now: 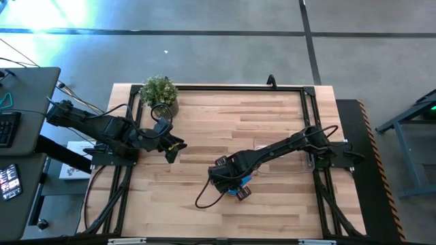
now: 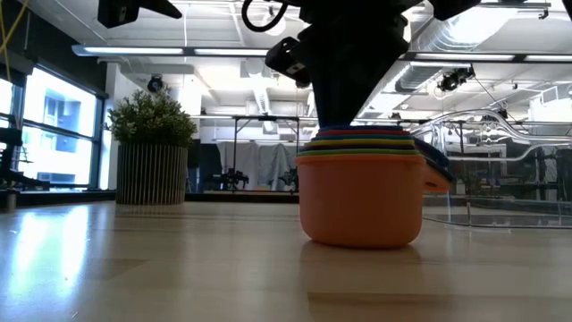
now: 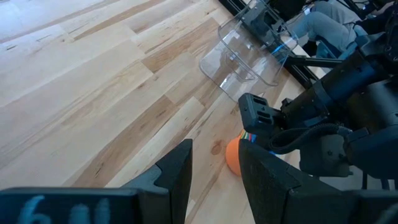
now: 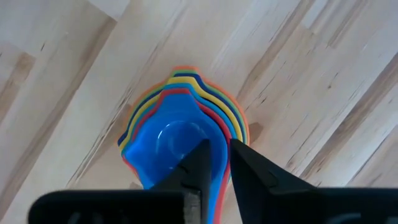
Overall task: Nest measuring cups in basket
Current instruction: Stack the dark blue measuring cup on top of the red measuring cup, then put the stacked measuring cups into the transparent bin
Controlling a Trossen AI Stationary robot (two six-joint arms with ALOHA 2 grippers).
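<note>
A stack of nested measuring cups [image 4: 180,134] stands on its orange bottom cup [image 2: 360,201] on the wooden table, near its middle. The blue cup [image 4: 171,140] sits innermost on top. My right gripper [image 4: 216,162] points down onto the stack [image 1: 240,190] and is shut on the blue cup. The clear basket [image 3: 249,56] stands on the table beyond the stack, toward the right edge, with nothing in it that I can see. My left gripper [image 1: 176,148] hovers open over the table's left part, with nothing between its fingers [image 3: 180,174]. My right gripper has the blue cup's rim [image 4: 219,144] between its two fingers, one finger [image 4: 196,165] over the inside of the cup and the other [image 4: 249,165] outside it. The fingers come from above, pointing down. The cup sits nested in the stack, which rests upright on the table.
A round ribbed pot with a green plant [image 1: 160,95] stands at the far left of the table. A black frame [image 1: 238,88] runs round the table's edges. Bare wood lies between the stack and the pot [image 2: 150,152].
</note>
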